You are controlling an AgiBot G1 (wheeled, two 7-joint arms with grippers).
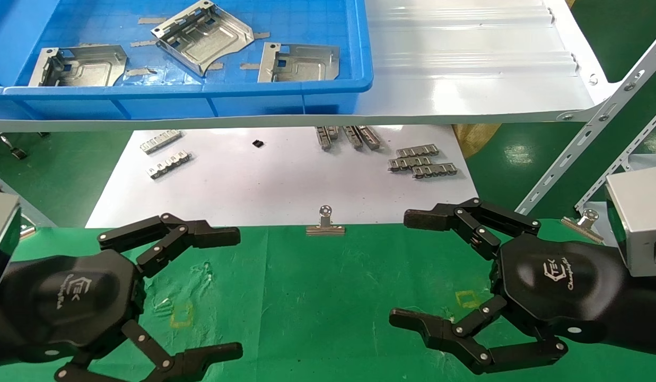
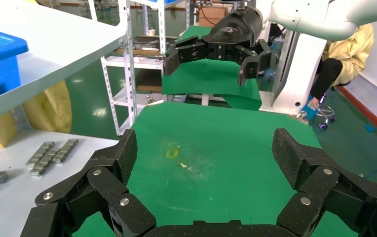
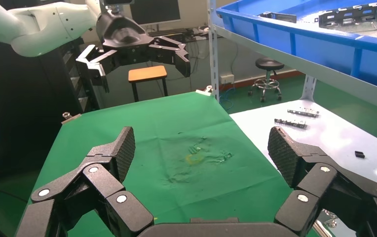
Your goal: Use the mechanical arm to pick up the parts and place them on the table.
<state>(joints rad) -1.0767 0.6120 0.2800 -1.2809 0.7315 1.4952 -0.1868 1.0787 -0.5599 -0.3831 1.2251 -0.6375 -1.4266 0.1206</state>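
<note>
Parts, flat squarish silver sheet-metal plates with stamped ribs, a rectangular cutout and folded edge tabs, lie three in number inside the blue plastic tray point(image 1: 328, 87) on the glossy white shelf point(image 1: 465, 69): one at the left point(image 1: 78, 66), one tilted in the middle point(image 1: 203, 36), one at the right point(image 1: 300, 62). I judge them light, stiff and slick, with thin and probably sharp edges, so my pads could skate on the flat faces; the better hold looks like pinching across a folded tab wall or the raised rim, where the metal gives something to bite on. The middle plate, sitting tilted with a wall standing up, seems the easiest to take. None is yet on the worktop point(image 1: 328, 297), the wrinkled green cloth with small yellow square outlines, which lies below and nearer me. My left hand point(image 1: 237, 292) and my right hand point(image 1: 402, 268), both black with glossy hexagonal palms, hover over that cloth, each spread wide and holding nothing. Between cloth and shelf a white paper sheet point(image 1: 264, 185) carries small notched metal strips point(image 1: 423, 162), with a silver binder clip point(image 1: 325, 222) at its edge.
</note>
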